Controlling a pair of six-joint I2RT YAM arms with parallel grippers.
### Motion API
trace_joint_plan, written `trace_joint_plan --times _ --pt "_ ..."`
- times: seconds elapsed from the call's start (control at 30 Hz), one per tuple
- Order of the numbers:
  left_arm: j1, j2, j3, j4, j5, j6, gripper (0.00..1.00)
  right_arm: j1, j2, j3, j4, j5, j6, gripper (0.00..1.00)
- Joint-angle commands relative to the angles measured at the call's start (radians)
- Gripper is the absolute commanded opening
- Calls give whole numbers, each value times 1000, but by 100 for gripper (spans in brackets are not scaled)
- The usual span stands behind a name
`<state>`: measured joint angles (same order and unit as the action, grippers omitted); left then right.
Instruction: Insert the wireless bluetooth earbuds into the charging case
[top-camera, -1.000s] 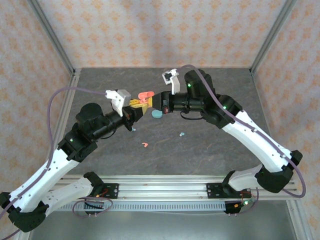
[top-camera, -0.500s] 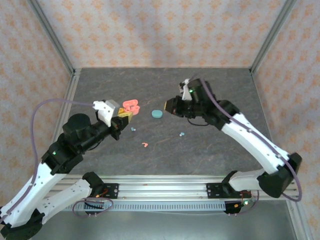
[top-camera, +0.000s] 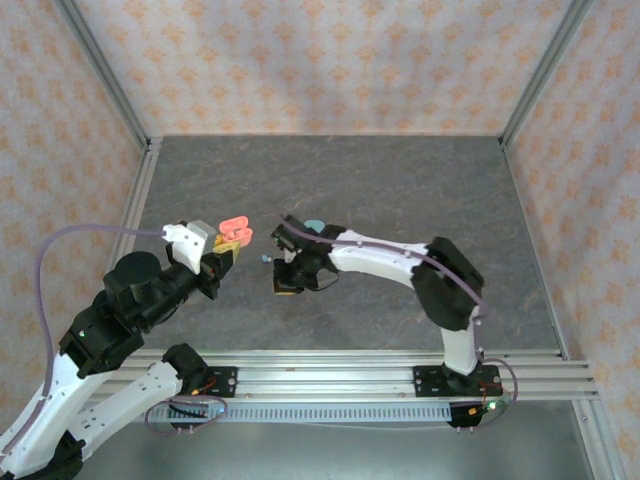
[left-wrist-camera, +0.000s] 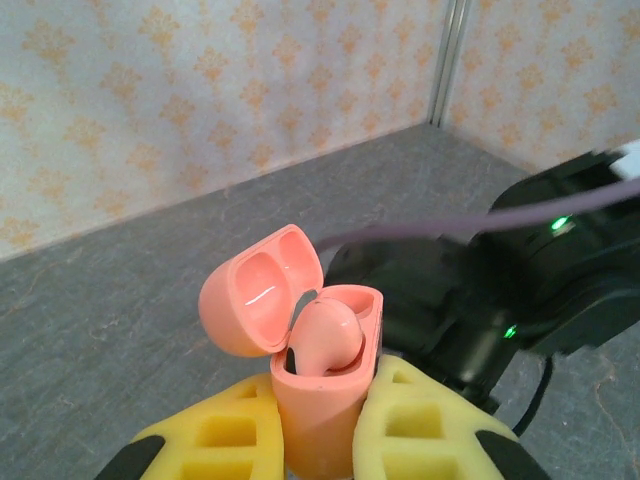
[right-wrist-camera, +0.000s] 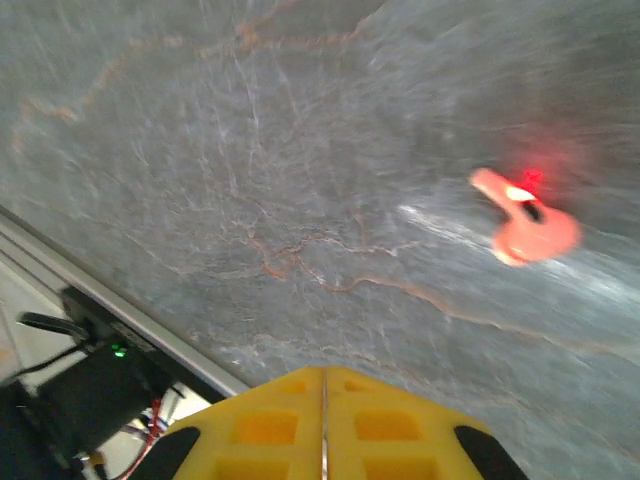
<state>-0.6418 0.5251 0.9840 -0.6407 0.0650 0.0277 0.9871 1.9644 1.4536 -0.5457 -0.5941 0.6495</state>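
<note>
Left fingers (left-wrist-camera: 415, 430) clamp pink case (left-wrist-camera: 318, 400) upright, lid (left-wrist-camera: 258, 300) up so slots face up, left of centre in top view; one pink earbud (left-wrist-camera: 325, 335) seated. Right fingers (right-wrist-camera: 385, 420) pressed together, empty, over desk (right-wrist-camera: 250, 150); loose pink earbud (right-wrist-camera: 525, 225) upper right of wrist view.

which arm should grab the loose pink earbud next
Right. The right gripper is shut and empty, hovering over the table with the loose pink earbud just ahead. The left gripper is clamped on the open pink case.
</note>
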Motion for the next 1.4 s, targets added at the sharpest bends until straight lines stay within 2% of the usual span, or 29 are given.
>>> trace_joint_plan --times 0.0,0.37,0.47,0.67,0.97,1.23,1.37 --pt "-9 -25 -12 -32 -24 -1 0 10 67 53 -34 -6 -47 8" --pt "-9 -34 -48 -4 -23 -15 0 5 184 130 -167 158 -150 5" --pt "-9 -14 -47 6 -13 -6 0 -20 153 80 -179 224 -146 4" --pt "-10 18 -54 34 13 -3 0 -120 67 -39 -151 274 -142 4" --pt "-9 32 -52 45 27 0 0 -253 -51 -67 -250 373 -238 4" --pt "-9 26 -56 48 30 -3 0 -261 -126 -15 -322 414 -205 5" --pt "-9 26 -54 52 32 -4 0 -270 -130 -12 -326 434 -168 10"
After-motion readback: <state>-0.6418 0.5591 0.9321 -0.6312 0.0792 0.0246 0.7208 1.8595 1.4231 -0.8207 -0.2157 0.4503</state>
